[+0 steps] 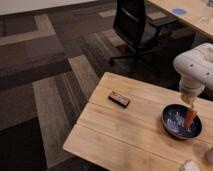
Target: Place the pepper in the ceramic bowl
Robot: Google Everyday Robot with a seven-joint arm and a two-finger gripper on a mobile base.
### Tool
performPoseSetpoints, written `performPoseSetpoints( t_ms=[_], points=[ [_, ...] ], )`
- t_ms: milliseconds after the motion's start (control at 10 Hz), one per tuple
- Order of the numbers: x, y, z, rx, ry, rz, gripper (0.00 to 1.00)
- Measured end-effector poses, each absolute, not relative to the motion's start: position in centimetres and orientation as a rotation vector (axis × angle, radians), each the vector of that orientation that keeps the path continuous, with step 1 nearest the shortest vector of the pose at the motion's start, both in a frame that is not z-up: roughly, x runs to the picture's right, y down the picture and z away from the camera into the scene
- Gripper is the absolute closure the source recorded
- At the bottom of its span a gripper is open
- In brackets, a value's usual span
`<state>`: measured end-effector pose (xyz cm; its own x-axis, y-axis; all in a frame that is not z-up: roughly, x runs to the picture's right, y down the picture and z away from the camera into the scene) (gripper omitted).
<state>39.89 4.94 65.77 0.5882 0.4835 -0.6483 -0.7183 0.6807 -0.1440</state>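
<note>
Striped carpet in grey and brown runs behind a pale wooden table [125,135], with a black office chair [134,27] pulled up beyond it and a second table's edge at the top right. On our table we see the ceramic bowl [172,129], dark blue and glossy, sitting near the right end, and well apart from it a flat black bar with red markings [119,99] lying toward the middle.

Our white arm [196,70] reaches down from the right, and the gripper [188,101] hangs just above the bowl's far rim. The pepper [190,119] stands tilted, its upper end at the gripper and its tapered lower end down inside the bowl. We cannot tell whether the gripper has hold of the pepper or has let it go, since the fingertips blur into the pepper's top.

We judge that we are at the release step. To do it well, we should have the pepper's tip resting on the bowl's inside as it comes free, so it tips over within the rim rather than over it. We should then lift straight up, clear of the rim, so we do not nudge the bowl along the table.

Apart from the pepper, the bowl shows only its lighter speckled inside.
</note>
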Motion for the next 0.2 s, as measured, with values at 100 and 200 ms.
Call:
performPoseSetpoints(
  t_ms=[100, 200],
  points=[
    [39.9, 4.98, 65.8, -0.419, 0.614, 0.724, 0.2],
    [39.92, 5.04, 65.85, -0.42, 0.615, 0.724, 0.2]
  ],
)
